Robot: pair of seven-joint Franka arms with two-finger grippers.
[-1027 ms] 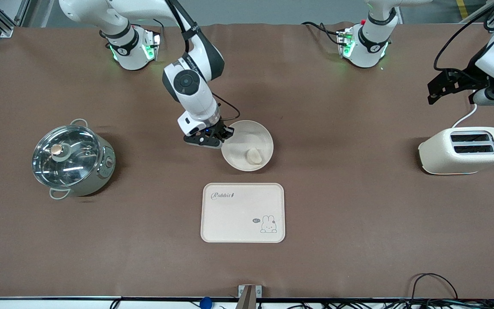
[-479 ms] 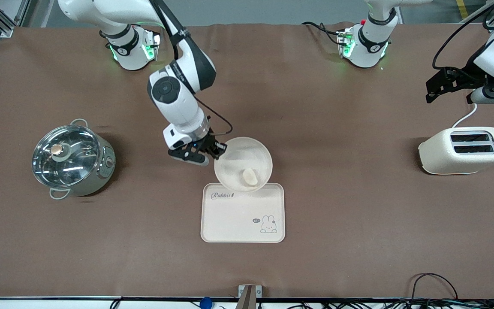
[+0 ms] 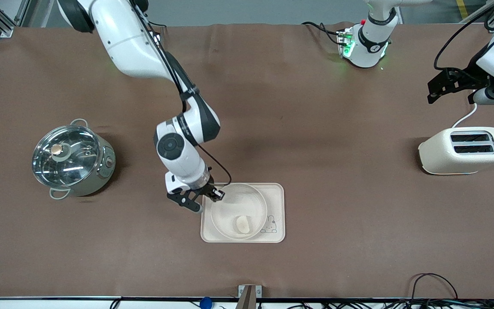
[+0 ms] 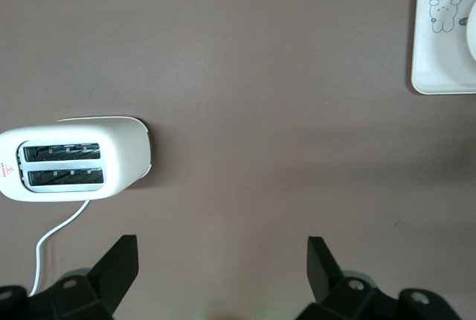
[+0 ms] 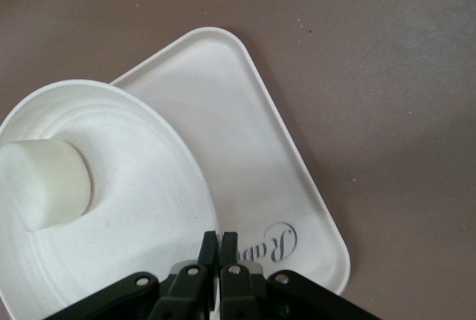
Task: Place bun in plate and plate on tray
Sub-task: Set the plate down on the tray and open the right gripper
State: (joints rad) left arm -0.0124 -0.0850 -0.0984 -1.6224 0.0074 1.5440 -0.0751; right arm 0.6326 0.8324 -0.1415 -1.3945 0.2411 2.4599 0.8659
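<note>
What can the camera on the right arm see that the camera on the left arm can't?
Only the right wrist view shows the bun lying in the plate, the right tool shut on the plate's rim, and the tray's "Rabbit" lettering. Only the left wrist view shows the toaster, the tray's rabbit drawing and the open left tool, waiting above the table. Both show the tray and the brown table.
</note>
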